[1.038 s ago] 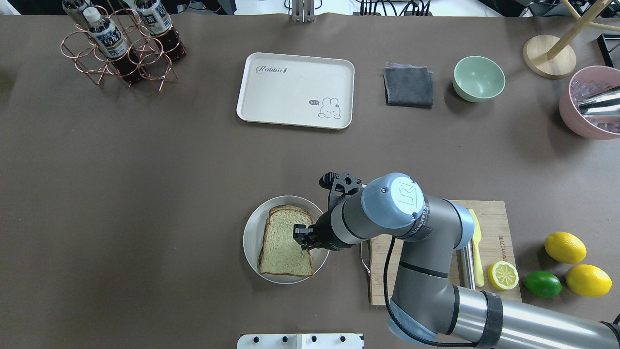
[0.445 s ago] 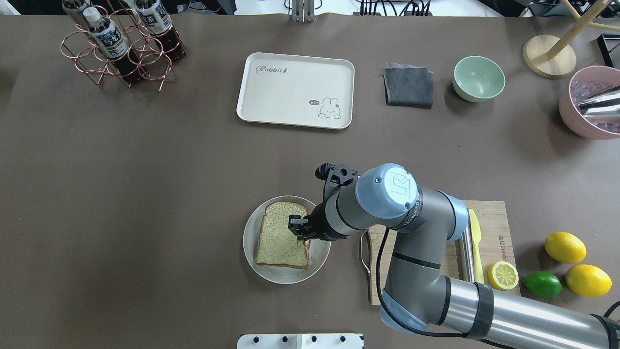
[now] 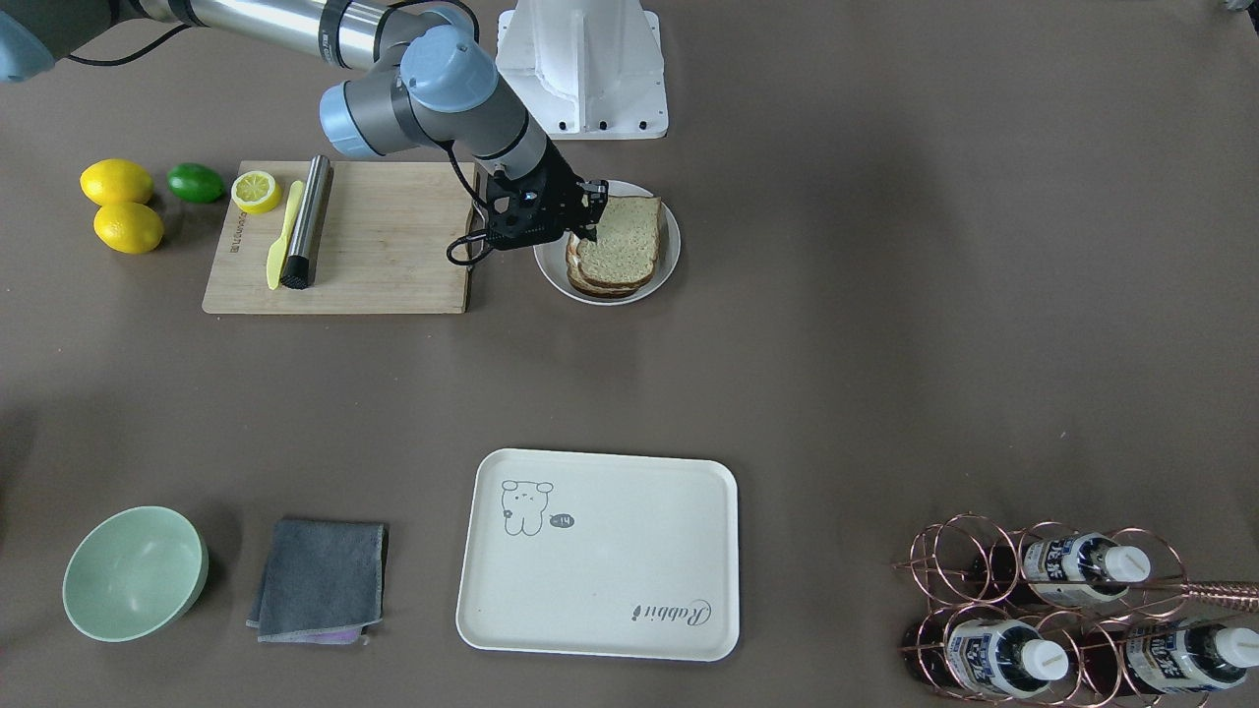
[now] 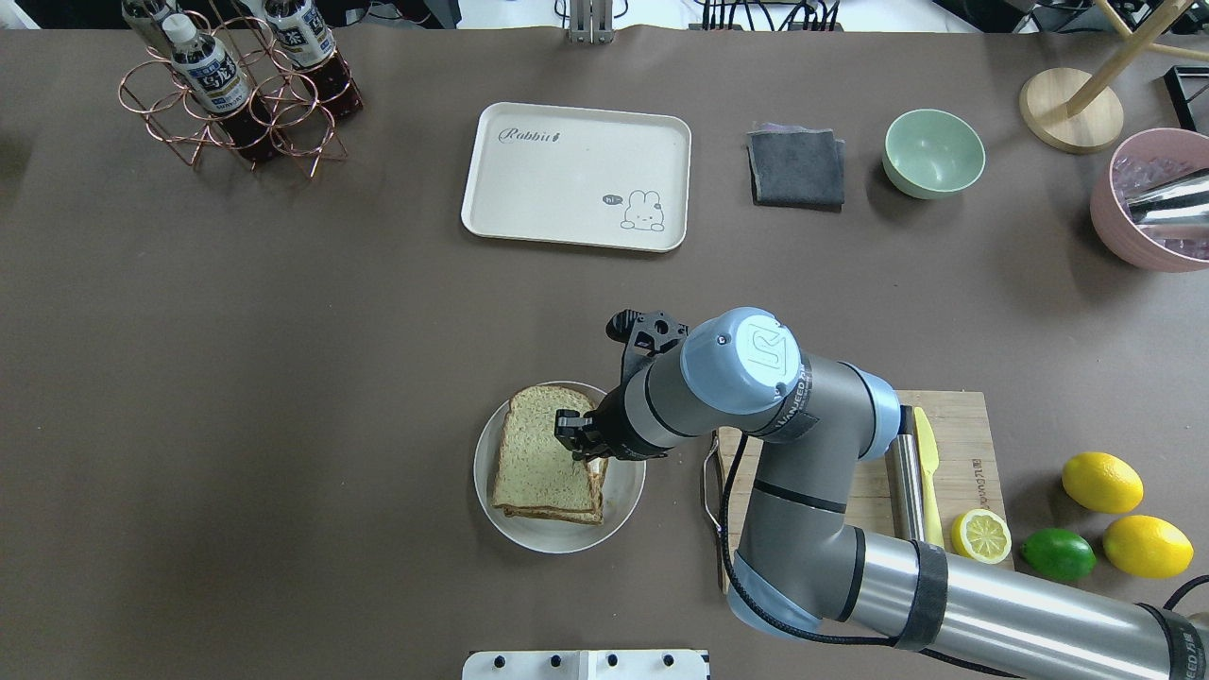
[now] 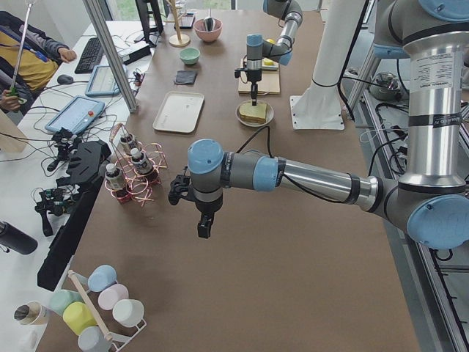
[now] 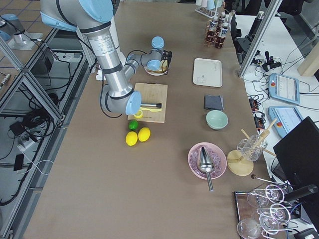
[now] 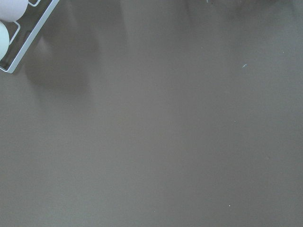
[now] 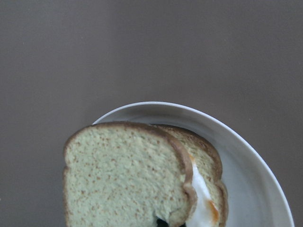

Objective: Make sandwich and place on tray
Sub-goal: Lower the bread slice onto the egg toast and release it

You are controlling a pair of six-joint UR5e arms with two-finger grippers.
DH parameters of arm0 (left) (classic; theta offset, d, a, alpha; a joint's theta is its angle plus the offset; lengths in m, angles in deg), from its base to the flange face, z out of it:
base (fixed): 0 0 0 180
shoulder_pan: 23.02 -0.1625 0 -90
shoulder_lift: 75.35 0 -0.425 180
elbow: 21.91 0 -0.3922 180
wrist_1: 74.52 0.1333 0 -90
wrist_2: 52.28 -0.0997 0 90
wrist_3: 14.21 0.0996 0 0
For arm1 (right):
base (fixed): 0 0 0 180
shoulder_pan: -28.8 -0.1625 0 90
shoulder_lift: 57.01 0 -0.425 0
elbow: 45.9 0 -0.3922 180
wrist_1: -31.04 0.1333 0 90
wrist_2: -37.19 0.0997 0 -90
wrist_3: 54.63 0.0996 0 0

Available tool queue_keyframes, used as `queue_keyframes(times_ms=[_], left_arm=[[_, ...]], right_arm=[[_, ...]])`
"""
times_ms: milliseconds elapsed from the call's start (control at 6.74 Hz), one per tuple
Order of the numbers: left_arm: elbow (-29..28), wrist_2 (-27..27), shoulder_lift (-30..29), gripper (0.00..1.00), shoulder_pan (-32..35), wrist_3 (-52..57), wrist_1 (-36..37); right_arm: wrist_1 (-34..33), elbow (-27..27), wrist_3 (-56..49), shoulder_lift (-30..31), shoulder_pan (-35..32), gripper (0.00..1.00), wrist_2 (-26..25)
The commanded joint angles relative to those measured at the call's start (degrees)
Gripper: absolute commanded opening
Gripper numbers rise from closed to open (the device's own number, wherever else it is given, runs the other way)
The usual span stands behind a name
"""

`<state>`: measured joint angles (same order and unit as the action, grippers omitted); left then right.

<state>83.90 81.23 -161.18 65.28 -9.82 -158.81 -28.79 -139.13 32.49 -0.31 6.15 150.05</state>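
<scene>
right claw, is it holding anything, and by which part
The right claw pinches the top bread slice at its edge nearest the cutting board, over the plate.

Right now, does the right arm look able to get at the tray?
Probably yes: only bare table lies between the right end effector, at the sandwich, and the empty tray.

Open tabletop from plate to tray; cutting board seemingly just beside plate

Tray: script "Rabbit" near corner. Bottle labels, cutting board stamp too small to read.
</scene>
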Motion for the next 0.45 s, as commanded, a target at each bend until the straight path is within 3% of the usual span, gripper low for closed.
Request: queue_keyframes(times_ms=[0,297], left_arm=[[-0.16,0.00,-0.03,0.97,-0.06,0.00,0.00],[0.01,0.00,0.05,0.97,0.03,0.00,0.08]], right_arm=[[-0.11,-0.45,0.07,0.34,-0.46,0.00,1.13],[-0.11,-1.15,0.07,1.21,-0.64,0.00,1.22]])
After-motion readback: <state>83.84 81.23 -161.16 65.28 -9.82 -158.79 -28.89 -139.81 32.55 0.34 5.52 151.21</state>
